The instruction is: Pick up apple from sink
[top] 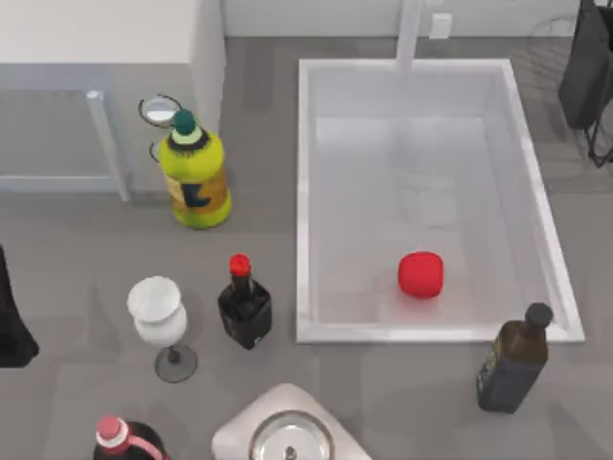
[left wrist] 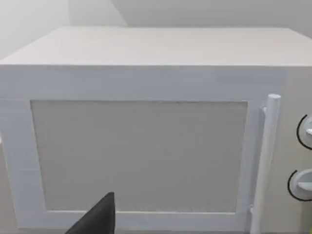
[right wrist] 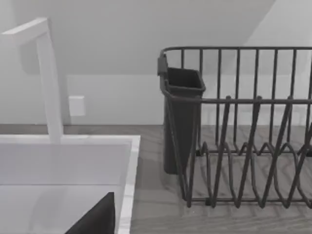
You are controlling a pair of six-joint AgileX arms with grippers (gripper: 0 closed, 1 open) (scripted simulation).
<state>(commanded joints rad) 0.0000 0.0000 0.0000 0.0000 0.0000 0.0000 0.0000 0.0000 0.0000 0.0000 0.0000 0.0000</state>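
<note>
Nearest the top camera, a round steel-lidded pot (top: 290,439) sits at the counter's (top: 86,259) near edge. Farther in, the small bright-red rounded apple (top: 420,275) lies untouched on the pale floor of the large white rectangular sink (top: 303,192), toward its near wall. A dark brown glass bottle (top: 513,360) stands just outside the near-right corner. Both arms look parked, the left arm (top: 14,321) at the left edge, the right arm (top: 586,67) out of the top view; I cannot tell either gripper's state. Judging by this, the reach hasn't begun; next, the right arm must descend over the apple, avoiding the rim.
</note>
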